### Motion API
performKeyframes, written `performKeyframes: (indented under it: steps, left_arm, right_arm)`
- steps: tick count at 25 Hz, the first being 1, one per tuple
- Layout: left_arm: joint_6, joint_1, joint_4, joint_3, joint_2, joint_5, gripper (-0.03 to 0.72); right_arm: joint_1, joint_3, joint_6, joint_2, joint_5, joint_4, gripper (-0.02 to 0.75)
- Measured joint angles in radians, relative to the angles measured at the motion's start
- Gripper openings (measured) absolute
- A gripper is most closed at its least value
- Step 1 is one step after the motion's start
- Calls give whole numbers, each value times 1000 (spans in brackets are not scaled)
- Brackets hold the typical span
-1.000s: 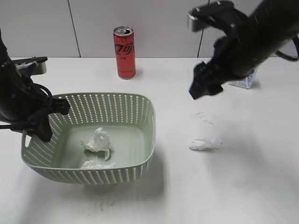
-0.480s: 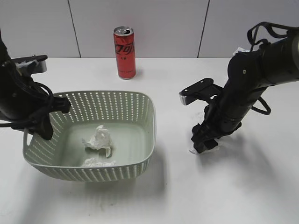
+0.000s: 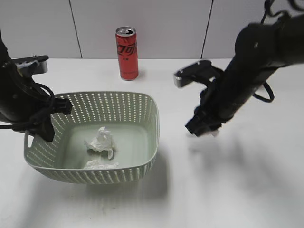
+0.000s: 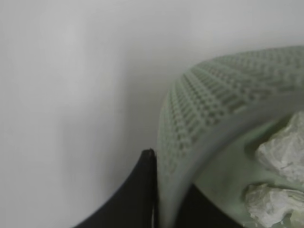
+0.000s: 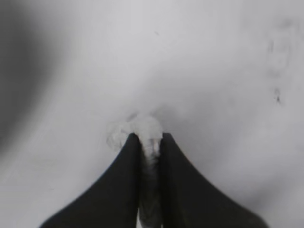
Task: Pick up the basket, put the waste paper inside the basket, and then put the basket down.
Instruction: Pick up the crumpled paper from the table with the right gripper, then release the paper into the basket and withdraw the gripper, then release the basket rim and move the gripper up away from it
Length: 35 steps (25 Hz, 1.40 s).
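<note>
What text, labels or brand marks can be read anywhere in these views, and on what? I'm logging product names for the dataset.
Red can: black stylised lettering down its side and a small line beneath, both too blurred to read.
Basket: no text or label visible.
Waste paper: no print visible.
Wrist views: no writing anywhere.

A red drink can point(image 3: 127, 53) at the upper centre of the frame bears black lettering, too blurred to read.
</note>
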Motion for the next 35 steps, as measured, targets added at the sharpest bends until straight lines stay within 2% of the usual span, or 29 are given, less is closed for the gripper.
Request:
performKeyframes:
  steps: [4, 8, 11, 12, 16, 17, 19, 22, 24, 26, 32, 35]
  left_arm:
    - [0, 0, 0, 0, 0, -2, 0]
    - [0, 0, 0, 0, 0, -2, 0]
    - [0, 0, 0, 0, 0, -2, 0]
    - [0, 0, 0, 0, 0, -1, 0]
    - [0, 0, 0, 0, 0, 0, 0]
    - [0, 0, 0, 0, 0, 0, 0]
    - [0, 0, 2, 0, 0, 0, 0]
    - [0, 0, 12, -14, 4, 5, 0]
    - [0, 0, 24, -61, 22, 15, 0]
    - [0, 0, 26, -141, 65, 31, 0]
    - [0, -7, 23, -511, 341, 160, 0]
    - [0, -8, 8, -678, 476, 231, 0]
  right_arm:
    - [132, -56, -131, -165, -23, 147, 62]
    - [266, -66, -161, -184, -139, 184, 62]
    - [301, -66, -166, -126, -180, 197, 89]
    - [301, -66, -166, -103, -184, 197, 142]
    - [301, -71, -147, -76, -183, 197, 520]
    - [300, -82, -116, -76, -182, 192, 587]
    - [284, -121, -27, -76, -162, 154, 627]
    - [212, -219, 144, -80, -68, 7, 614]
    - [130, -291, 234, -83, 27, -98, 602]
    - [18, -352, 267, -84, 148, -151, 599]
    - [-282, -412, 275, -112, 437, -242, 594]
    - [-362, -406, 267, -143, 521, -248, 594]
